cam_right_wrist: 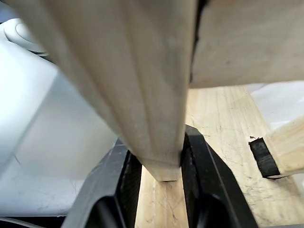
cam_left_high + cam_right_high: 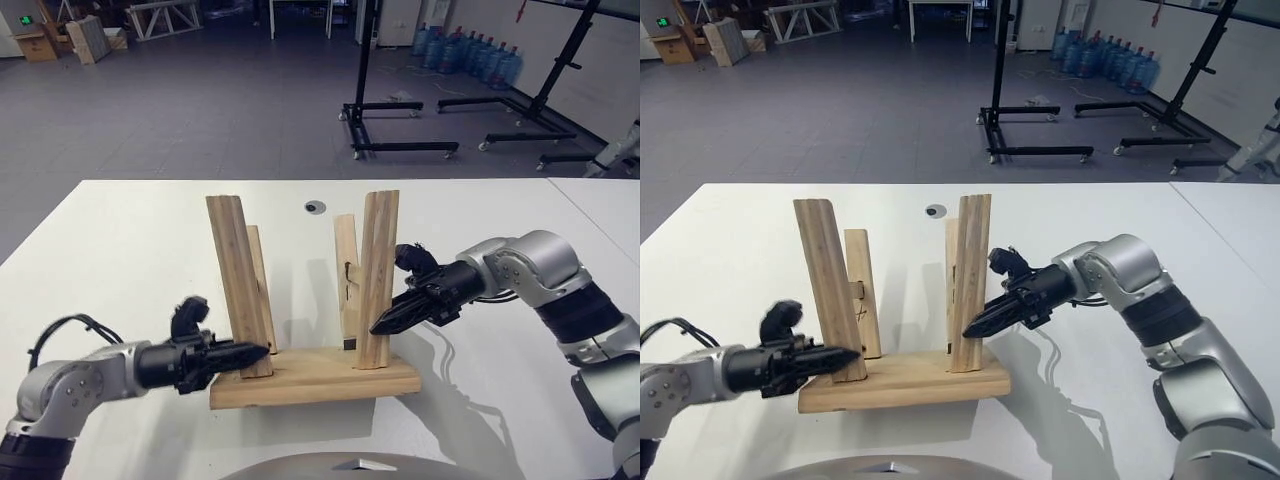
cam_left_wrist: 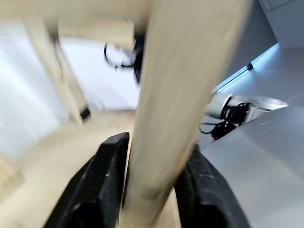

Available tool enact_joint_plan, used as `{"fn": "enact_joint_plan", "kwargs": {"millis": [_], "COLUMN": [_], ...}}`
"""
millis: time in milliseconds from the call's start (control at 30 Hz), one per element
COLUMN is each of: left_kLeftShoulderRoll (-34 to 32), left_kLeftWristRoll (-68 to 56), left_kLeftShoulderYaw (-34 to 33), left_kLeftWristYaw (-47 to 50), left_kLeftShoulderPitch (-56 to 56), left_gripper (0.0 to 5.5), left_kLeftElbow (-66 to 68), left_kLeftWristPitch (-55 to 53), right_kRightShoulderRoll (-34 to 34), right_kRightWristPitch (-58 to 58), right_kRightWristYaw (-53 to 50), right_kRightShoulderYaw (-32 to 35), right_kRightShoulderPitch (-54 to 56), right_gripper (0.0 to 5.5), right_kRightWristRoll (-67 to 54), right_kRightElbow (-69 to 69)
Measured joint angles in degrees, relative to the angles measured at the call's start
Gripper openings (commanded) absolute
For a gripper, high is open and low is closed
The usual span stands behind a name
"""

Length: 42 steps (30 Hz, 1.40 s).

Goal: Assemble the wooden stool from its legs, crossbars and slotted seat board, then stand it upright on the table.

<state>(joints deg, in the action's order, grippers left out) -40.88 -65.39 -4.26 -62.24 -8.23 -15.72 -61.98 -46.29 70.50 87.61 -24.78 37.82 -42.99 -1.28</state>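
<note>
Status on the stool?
Left tool shut on near-left leg, right tool on near-right leg, both low. Stool inverted, seat board held up off table. Not yet upright.

Grey floor (image 2: 200,100) w/ black wheeled frames (image 2: 405,147), blue water jugs (image 2: 470,50) by far wall, wooden crates (image 2: 88,40) far-left bkgd.

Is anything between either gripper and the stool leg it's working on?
Nothing visible. The left gripper clamps the left front leg just above the seat board; the right gripper clamps the right front leg likewise.
</note>
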Motion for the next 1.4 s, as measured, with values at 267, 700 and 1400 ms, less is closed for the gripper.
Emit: {"fn": "enact_joint_plan", "kwargs": {"millis": [267,700,1400], "left_kLeftShoulderRoll": [0.03,1.15,1.34], "left_kLeftWristRoll": [-1.21,-6.07,-2.19], "left_kLeftShoulderYaw": [-0.60,-5.49,-7.62], "left_kLeftWristYaw": [4.32,10.59,8.61], "left_kLeftShoulderPitch": [1.30,11.12,11.25], "left_gripper": [3.25,3.56,3.56], "left_kLeftElbow": [1.61,9.74,10.78], "left_kLeftWristPitch": [-1.19,-8.49,-8.12], "right_kRightShoulderRoll": [1.47,3.80,5.91], "right_kRightWristPitch": [-0.59,-0.01,-3.00], "right_kRightWristYaw": [1.83,3.90,4.96], "right_kRightShoulderYaw": [-2.15,-3.93,-4.97], "right_kRightShoulderPitch": [2.45,6.21,10.22], "right_gripper": [1.01,1.01,2.85], "right_kRightWristRoll": [0.32,1.45,9.46], "right_kRightElbow": [-5.31,-12.40,-22.94]}}
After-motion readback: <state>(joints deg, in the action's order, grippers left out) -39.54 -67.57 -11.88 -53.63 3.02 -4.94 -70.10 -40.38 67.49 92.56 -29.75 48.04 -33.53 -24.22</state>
